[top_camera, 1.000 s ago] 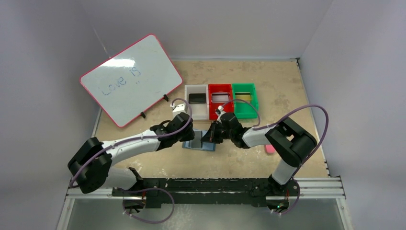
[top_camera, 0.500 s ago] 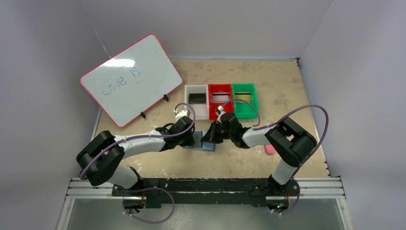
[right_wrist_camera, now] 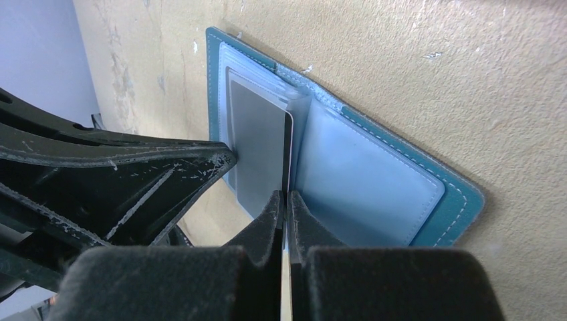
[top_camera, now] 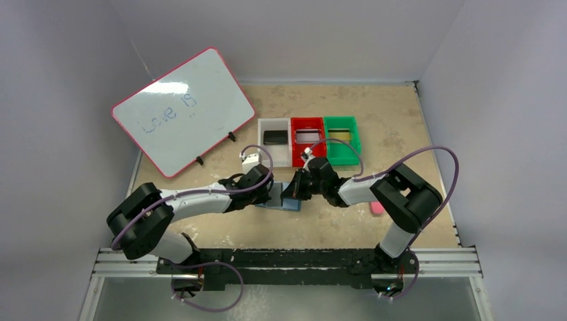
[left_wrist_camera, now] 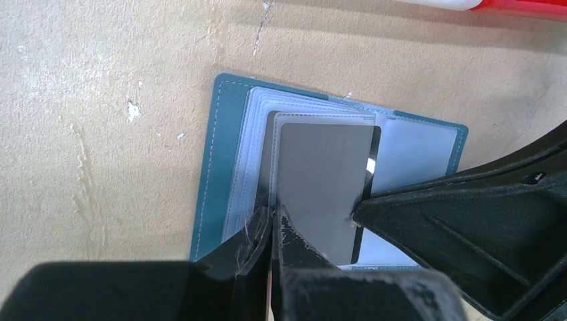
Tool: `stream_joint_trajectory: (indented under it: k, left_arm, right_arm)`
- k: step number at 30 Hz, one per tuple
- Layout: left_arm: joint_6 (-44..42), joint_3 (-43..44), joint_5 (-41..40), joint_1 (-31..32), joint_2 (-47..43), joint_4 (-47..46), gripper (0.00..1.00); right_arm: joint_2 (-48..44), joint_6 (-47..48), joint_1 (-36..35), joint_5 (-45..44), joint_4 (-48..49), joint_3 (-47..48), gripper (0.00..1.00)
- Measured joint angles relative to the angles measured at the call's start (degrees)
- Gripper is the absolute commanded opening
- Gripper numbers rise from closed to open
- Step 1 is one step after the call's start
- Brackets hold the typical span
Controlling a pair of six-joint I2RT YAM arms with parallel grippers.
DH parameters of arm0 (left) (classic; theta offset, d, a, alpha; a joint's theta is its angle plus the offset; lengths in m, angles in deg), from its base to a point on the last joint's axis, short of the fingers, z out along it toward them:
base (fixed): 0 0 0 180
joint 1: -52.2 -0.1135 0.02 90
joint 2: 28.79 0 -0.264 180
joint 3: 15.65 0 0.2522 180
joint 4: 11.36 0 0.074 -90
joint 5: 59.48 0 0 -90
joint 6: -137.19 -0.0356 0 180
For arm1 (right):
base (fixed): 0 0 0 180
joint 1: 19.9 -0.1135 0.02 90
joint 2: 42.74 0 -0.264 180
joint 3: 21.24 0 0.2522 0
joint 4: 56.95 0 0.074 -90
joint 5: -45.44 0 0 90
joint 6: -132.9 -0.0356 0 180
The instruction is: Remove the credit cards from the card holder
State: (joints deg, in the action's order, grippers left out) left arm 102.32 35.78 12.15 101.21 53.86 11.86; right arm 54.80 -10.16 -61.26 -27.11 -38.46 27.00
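Observation:
The slate-blue card holder (top_camera: 289, 204) lies open on the table between my two grippers; it also shows in the left wrist view (left_wrist_camera: 217, 154) and the right wrist view (right_wrist_camera: 441, 190). A silvery-grey credit card (left_wrist_camera: 324, 180) stands partly out of a pale sleeve, with a black card's edge (left_wrist_camera: 376, 144) behind it. My left gripper (left_wrist_camera: 274, 215) is shut on the sleeve's edge at the card's left side. My right gripper (right_wrist_camera: 286, 198) is shut on the edge of the grey card (right_wrist_camera: 257, 144). From above, the left gripper (top_camera: 267, 192) and the right gripper (top_camera: 295, 191) meet over the holder.
A white bin (top_camera: 275, 154) holds a black card (top_camera: 274, 137), a red bin (top_camera: 308, 150) a silvery card (top_camera: 307, 136), a green bin (top_camera: 342, 152) a gold card (top_camera: 340, 134). A pink-framed whiteboard (top_camera: 184, 110) stands back left. A pink block (top_camera: 377, 208) lies right.
My left arm has swung its elbow to the right and its wrist has dropped lower over the holder. The right arm has stayed in place.

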Motion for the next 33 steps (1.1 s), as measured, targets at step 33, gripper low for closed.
stream_joint_trajectory:
  k: [33]
  left_arm:
    - [2.8,2.6,-9.6,3.6,3.8,0.5,0.07]
  right_arm:
    - [-3.2,-1.8,2.3,0.2,-0.2,-3.3,0.0]
